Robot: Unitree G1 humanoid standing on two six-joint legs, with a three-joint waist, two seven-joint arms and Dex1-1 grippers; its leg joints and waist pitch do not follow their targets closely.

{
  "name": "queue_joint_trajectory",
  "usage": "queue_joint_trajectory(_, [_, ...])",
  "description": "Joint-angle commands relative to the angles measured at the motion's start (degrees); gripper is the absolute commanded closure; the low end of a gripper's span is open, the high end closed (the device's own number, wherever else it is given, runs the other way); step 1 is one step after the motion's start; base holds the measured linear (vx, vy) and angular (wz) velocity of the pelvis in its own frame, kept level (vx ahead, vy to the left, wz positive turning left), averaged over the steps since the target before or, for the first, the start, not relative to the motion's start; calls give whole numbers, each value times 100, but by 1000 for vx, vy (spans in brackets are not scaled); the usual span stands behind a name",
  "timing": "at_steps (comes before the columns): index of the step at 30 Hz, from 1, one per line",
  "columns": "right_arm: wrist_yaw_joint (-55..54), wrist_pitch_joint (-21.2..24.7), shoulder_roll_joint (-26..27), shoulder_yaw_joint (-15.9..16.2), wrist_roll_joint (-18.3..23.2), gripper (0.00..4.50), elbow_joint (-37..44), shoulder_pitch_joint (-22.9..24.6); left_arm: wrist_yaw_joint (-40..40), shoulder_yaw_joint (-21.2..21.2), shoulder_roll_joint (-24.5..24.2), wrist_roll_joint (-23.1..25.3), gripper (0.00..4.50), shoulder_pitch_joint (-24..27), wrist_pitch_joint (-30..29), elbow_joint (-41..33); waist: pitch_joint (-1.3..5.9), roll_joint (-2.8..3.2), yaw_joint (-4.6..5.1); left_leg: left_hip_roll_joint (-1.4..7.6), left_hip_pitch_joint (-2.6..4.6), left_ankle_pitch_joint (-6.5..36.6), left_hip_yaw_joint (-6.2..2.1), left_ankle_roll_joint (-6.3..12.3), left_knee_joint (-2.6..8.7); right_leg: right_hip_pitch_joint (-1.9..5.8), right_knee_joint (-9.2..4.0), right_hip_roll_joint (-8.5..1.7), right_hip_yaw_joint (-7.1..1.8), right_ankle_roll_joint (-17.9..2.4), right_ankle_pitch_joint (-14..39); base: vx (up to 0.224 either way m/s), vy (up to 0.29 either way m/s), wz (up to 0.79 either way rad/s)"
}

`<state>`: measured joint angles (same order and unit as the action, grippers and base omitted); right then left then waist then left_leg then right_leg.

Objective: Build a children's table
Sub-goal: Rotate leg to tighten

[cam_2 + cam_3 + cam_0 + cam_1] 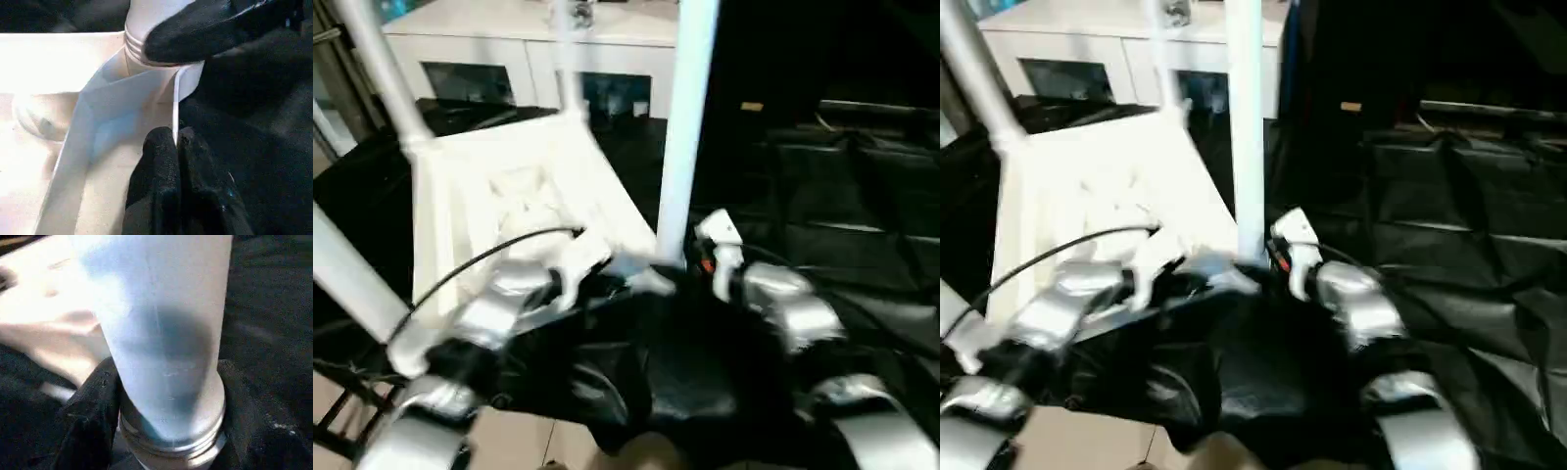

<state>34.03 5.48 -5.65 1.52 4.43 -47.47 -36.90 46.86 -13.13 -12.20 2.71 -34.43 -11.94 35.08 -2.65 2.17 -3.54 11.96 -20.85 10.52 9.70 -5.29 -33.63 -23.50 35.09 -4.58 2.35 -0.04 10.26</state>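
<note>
The children's table lies upside down on black cloth, its white ribbed underside [509, 186] facing up. White tubular legs stand in its corners: one at the near right [690, 127], one at the back left [382, 69], one at the near left [347, 284]. My left gripper [175, 142] is shut on the thin rim [176, 98] of the tabletop, close to the near right corner socket. My right gripper [168, 401] holds the base of the near right leg [161, 333], with a black finger [93, 401] on each side. One of those fingers [205, 34] presses just above the socket.
A white cabinet [509, 59] with glass doors stands behind the table. Black cloth [822, 196] covers the surface to the right and front. A black cable [480, 259] arcs over my left forearm. Tan floor [509, 436] shows at the near edge.
</note>
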Motion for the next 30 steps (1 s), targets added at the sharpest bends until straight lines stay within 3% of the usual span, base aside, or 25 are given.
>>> queue_joint_trajectory(1, [-295,206,447,241,-123,184,-389,21,-366,31,357,-50,450,-281,26,-44,333,-43,-9,38,16,1423,10,18,431,267,-486,-263,-152,-1099,1761,0,0,0])
queue_joint_trajectory(4, [-537,204,631,172,-87,184,-553,-104,-513,18,497,-22,450,-346,7,-4,350,-35,1,27,24,1411,18,79,416,268,-492,-261,-150,-1121,1661,0,0,0])
queue_joint_trajectory(5, [-432,100,675,174,-57,184,-562,-136,-483,4,526,-29,450,-356,43,-3,351,-8,5,30,3,1351,10,91,420,282,-475,-262,-150,-1156,1523,0,0,0])
queue_joint_trajectory(6, [-376,12,711,161,-51,149,-584,-164,-476,-1,548,-29,450,-370,80,20,361,-24,1,33,-1,1299,17,122,409,289,-464,-260,-147,-1195,1339,0,0,0])
queue_joint_trajectory(10, [-156,-131,695,81,36,108,-549,-261,-272,-31,462,-64,450,-331,195,-53,363,-23,-6,35,-1,1238,24,209,402,297,-443,-262,-146,-1297,1118,0,0,0])
queue_joint_trajectory(14, [336,-217,447,133,77,68,-374,-292,125,-44,191,-136,450,-205,317,-205,368,-38,11,41,-16,1241,18,251,403,316,-432,-269,-142,-1321,1107,0,0,0])
queue_joint_trajectory(18, [1262,-224,105,335,87,57,-117,-231,524,-21,-41,-224,450,-65,420,-378,406,-30,2,45,-26,833,39,449,343,331,-338,-244,-138,-1572,210,0,0,0])
queue_joint_trajectory(21, [1951,-329,-211,534,9,57,31,-137,936,-20,-217,-361,450,65,429,-585,410,-35,-34,59,-32,723,57,593,318,336,-305,-242,-122,-1696,-14,0,0,0])
queue_joint_trajectory(25, [2638,-403,-544,623,-12,57,169,-32,1532,-82,-464,-525,450,229,453,-851,395,-46,-80,86,-26,805,63,623,325,318,-318,-255,-120,-1706,204,0,0,0])
queue_joint_trajectory(29, [3165,-446,-828,688,53,57,323,67,2017,-157,-708,-620,450,394,461,-1070,377,-41,-167,105,5,1011,68,496,343,292,-343,-264,-135,-1609,610,0,0,0])
queue_joint_trajectory(30, [3284,-418,-873,695,91,82,357,86,2103,-170,-749,-642,450,430,429,-1136,371,-53,-173,105,11,1034,69,464,352,283,-347,-251,-135,-1583,655,0,0,0])
